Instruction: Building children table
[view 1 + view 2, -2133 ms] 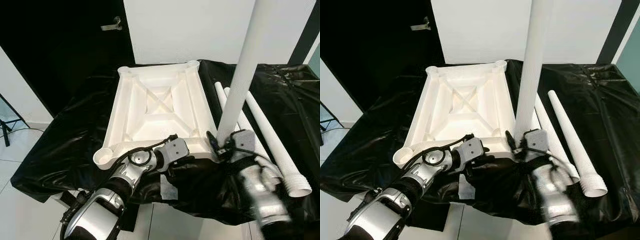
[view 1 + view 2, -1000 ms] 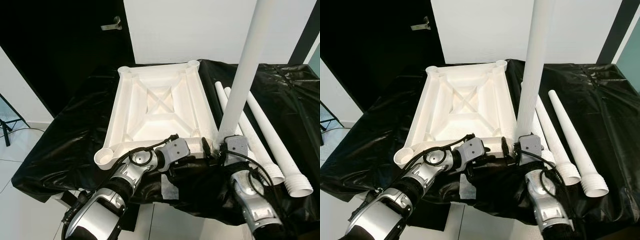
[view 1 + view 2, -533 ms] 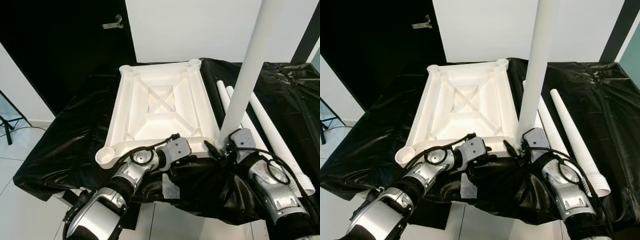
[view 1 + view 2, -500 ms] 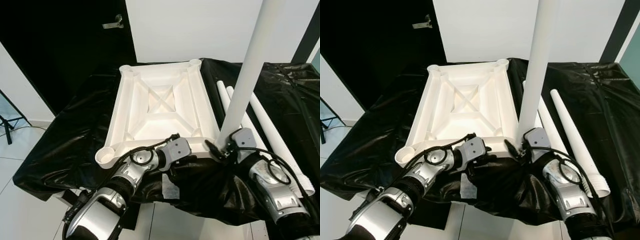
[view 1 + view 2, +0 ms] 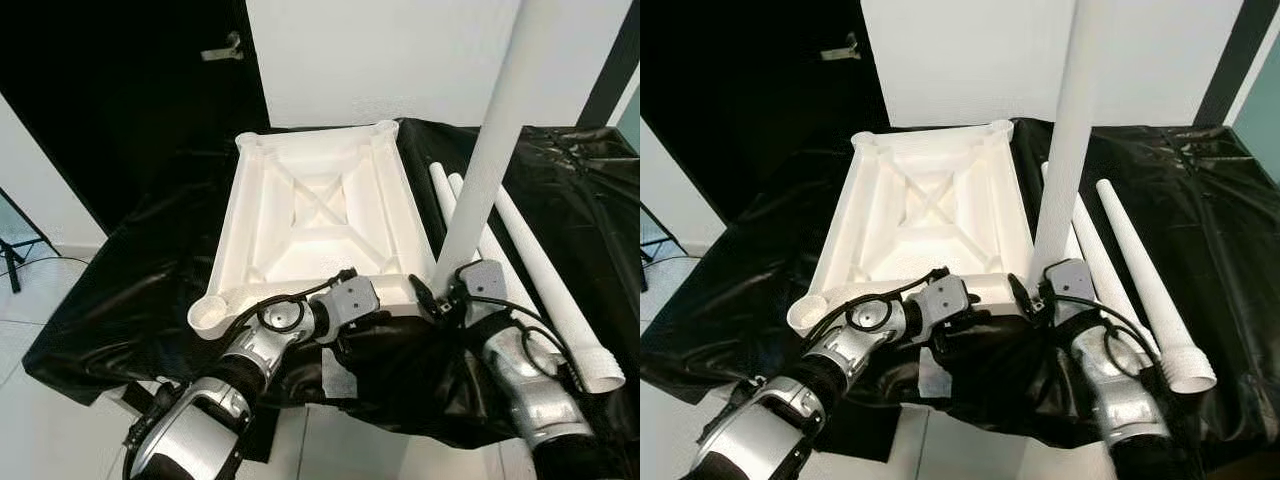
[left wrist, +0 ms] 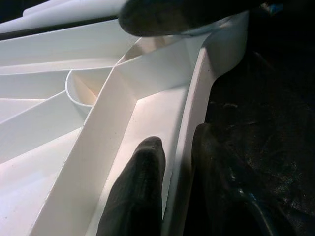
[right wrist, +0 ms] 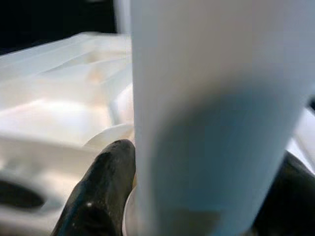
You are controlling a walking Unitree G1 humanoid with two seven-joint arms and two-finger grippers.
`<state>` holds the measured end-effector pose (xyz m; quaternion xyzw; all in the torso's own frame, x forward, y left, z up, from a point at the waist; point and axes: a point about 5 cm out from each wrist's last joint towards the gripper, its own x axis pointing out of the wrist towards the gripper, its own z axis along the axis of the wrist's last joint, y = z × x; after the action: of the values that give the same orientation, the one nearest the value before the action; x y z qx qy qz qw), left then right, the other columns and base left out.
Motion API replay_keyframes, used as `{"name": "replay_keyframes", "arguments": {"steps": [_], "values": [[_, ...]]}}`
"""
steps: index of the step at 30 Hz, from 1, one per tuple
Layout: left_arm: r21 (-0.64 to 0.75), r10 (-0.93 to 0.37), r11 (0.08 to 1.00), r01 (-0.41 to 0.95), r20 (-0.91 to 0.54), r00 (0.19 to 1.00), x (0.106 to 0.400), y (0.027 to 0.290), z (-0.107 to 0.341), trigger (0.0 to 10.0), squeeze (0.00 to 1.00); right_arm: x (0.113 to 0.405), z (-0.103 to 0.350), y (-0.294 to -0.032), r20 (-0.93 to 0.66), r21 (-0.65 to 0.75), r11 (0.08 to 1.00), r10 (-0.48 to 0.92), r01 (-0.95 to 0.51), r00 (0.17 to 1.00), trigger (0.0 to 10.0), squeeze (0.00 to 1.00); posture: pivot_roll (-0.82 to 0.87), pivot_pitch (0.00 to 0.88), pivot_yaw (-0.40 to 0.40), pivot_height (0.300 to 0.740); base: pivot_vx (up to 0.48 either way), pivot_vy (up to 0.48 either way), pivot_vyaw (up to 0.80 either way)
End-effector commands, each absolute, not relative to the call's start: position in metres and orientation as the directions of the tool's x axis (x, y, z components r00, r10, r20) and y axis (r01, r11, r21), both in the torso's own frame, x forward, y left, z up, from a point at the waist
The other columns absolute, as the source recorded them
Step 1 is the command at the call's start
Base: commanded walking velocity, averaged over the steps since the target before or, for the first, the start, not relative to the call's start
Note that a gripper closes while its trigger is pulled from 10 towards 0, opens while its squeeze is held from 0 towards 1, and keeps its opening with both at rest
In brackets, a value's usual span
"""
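Note:
The white tabletop (image 5: 320, 215) lies upside down on a black-draped surface, its ribs and corner sockets facing up. A long white leg (image 5: 490, 170) stands nearly upright in the near right corner socket. My right gripper (image 5: 443, 300) is shut on the leg's base; in the right wrist view its black fingers (image 7: 101, 189) press either side of the leg (image 7: 206, 123). My left gripper (image 6: 177, 189) is shut on the tabletop's near rim (image 6: 189, 147), one finger inside and one outside. The near left socket (image 5: 208, 316) stands bare.
Three loose white legs (image 5: 1150, 295) (image 5: 1095, 265) lie side by side on the black cloth (image 5: 130, 290) to the right of the tabletop. A dark door (image 5: 130, 90) and white wall (image 5: 380, 60) stand behind. Pale floor (image 5: 40, 400) lies below the near left edge.
My right forearm has swung about beneath the leg while its gripper stays on the base, and the leg's lean has changed slightly. The left arm has held still on the rim.

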<state>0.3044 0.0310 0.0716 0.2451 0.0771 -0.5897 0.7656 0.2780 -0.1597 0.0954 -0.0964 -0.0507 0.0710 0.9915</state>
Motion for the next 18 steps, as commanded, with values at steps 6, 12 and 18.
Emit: {"name": "replay_keyframes", "arguments": {"steps": [6,12,18], "values": [[0.093,-0.785,0.067,0.993,-0.610,0.110,0.274,0.046,0.023,10.0,0.00,0.265,0.074,-0.158,0.002,-0.071,0.994,-0.085,0.085,0.996,0.0,0.00,-0.06,0.000,0.049,0.740,0.000,0.000,0.00],[0.095,-0.785,0.064,0.993,-0.610,0.109,0.274,0.046,0.023,10.0,0.00,0.268,0.075,-0.158,0.007,-0.067,0.992,-0.103,0.103,0.995,0.0,0.00,-0.06,0.000,0.049,0.740,0.000,0.000,0.00],[0.094,-0.787,0.067,0.993,-0.607,0.111,0.274,0.044,0.024,10.0,0.00,0.271,0.080,-0.139,-0.004,0.026,0.990,0.138,-0.138,0.990,10.0,1.00,-0.06,0.000,0.046,0.740,0.000,0.000,0.00]]}}
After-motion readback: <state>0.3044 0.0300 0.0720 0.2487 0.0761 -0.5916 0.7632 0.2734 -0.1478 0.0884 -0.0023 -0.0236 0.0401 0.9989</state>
